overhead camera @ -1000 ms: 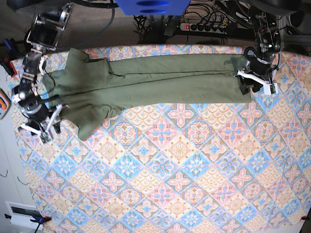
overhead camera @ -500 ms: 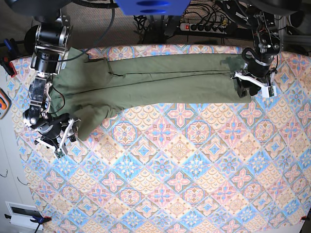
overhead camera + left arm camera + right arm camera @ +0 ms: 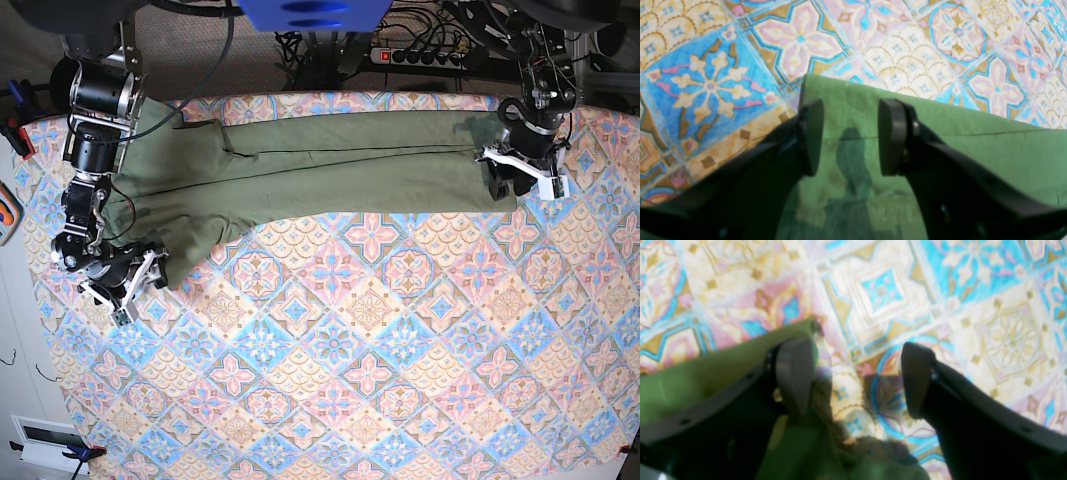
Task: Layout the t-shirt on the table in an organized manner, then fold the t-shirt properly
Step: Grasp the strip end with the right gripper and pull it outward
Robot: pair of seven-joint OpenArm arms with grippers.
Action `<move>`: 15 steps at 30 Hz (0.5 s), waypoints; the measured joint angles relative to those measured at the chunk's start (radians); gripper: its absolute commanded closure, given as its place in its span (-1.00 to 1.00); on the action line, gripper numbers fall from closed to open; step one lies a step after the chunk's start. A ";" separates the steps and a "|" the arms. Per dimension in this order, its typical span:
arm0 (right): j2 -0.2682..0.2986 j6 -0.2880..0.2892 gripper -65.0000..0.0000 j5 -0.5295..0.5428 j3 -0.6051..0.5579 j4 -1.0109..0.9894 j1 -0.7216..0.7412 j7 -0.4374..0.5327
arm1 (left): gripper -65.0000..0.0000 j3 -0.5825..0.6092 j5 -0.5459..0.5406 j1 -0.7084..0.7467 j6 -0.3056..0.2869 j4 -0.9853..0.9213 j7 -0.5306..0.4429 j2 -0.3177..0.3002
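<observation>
Since the earlier frame my right hand [image 3: 128, 288] has opened, nearing the sleeve; the t-shirt [image 3: 330, 165] stretches lengthwise along the worktop's [image 3: 400, 380] far edge, left hand [image 3: 848, 136] parted over the hem.

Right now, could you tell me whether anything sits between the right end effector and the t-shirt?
Nothing visible does. The open right end effector sits at the t-shirt edge, one finger against the fabric, over bare table.

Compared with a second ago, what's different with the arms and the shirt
The right gripper moved down toward the t-shirt's sleeve corner, and its jaws have now spread with only tabletop between them. The left gripper stayed over the hem corner, jaws parted. The shirt's body lies unchanged.
</observation>
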 measured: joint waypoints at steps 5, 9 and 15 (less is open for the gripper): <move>-0.025 0.002 -0.24 0.001 -0.002 0.000 0.001 0.001 | 0.18 0.000 0.000 0.000 0.000 0.000 0.000 0.000; -0.044 -0.007 -0.24 0.001 -0.002 0.000 0.000 -0.003 | 0.18 0.000 0.000 0.000 0.000 0.000 0.000 0.000; -0.071 -0.007 -0.24 0.000 -0.003 0.000 0.000 -0.003 | 0.18 0.000 0.000 0.000 -0.001 0.000 0.000 0.000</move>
